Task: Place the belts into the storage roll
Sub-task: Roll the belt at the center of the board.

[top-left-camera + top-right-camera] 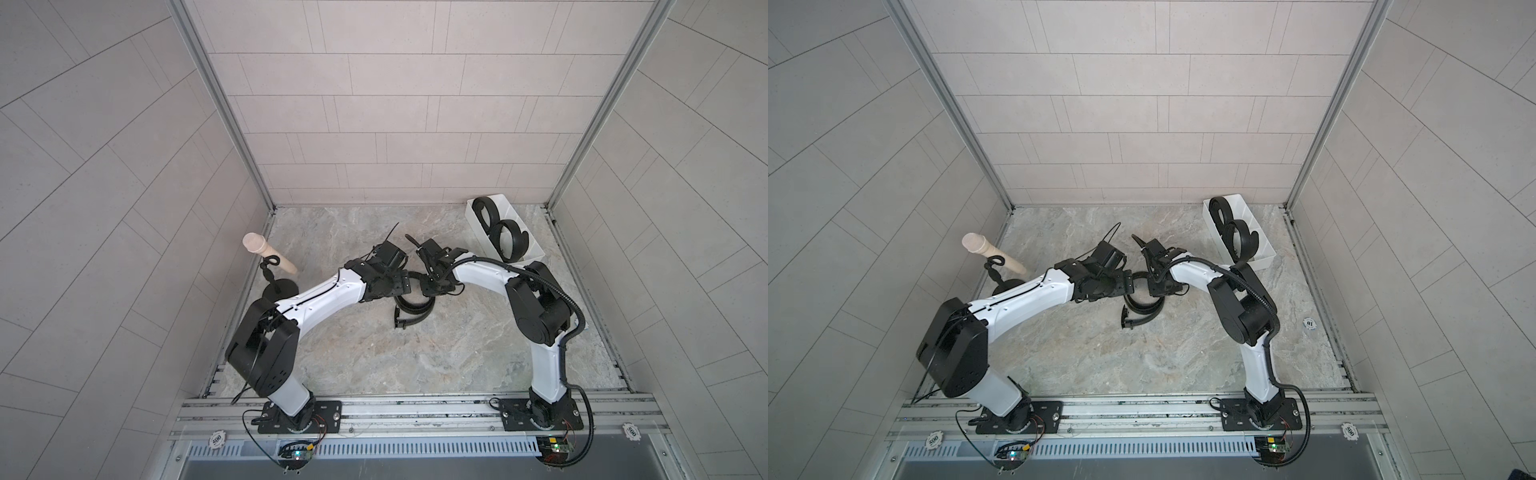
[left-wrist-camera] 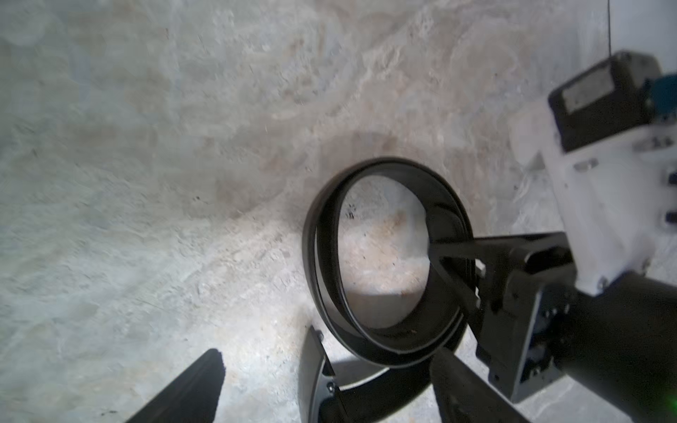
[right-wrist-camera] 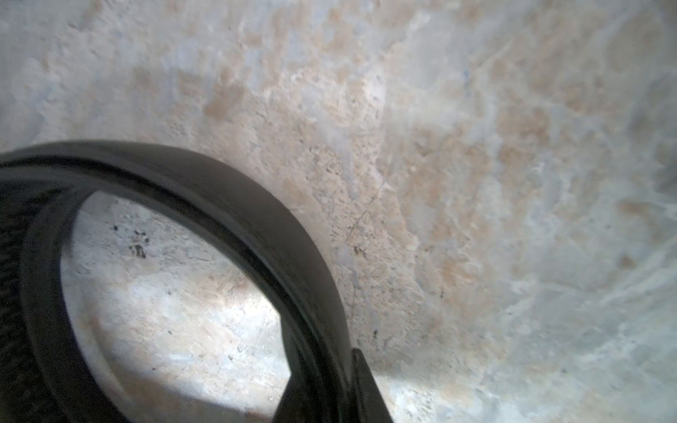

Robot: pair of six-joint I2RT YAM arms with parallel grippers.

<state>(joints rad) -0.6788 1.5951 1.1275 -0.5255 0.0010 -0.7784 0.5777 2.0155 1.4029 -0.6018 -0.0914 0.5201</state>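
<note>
In both top views you see the white rectangular plastic tray (image 1: 478, 226) at the far right corner of the grey marbled table (image 1: 374, 357). Two tightly coiled black strap belts stand inside it, the far coil (image 1: 495, 210) close behind the near coil (image 1: 515, 250). The third belt (image 1: 415, 308), a narrow black strap in a loose round coil with its buckle end (image 1: 400, 322) trailing toward the arm bases, sits mid-table. It is well apart from the tray, between your left gripper (image 1: 402, 286) and right gripper (image 1: 430, 289). A black round-based stand with a beige peg (image 1: 270, 257) stands at the far left. In the left wrist view your left fingers (image 2: 190, 384) stand wide apart, gripping nothing, with only table and the buckle end (image 2: 311, 366) between them. Beyond them the right gripper (image 2: 454, 271) pinches the wall of the third belt (image 2: 315, 249), one finger inside the loop and one outside, the coil tilted on edge. In the right wrist view the blurred strap (image 3: 238, 205) fills much of the view, one right finger (image 3: 364, 384) lies against its outer face, and you cannot see the other finger.
</note>
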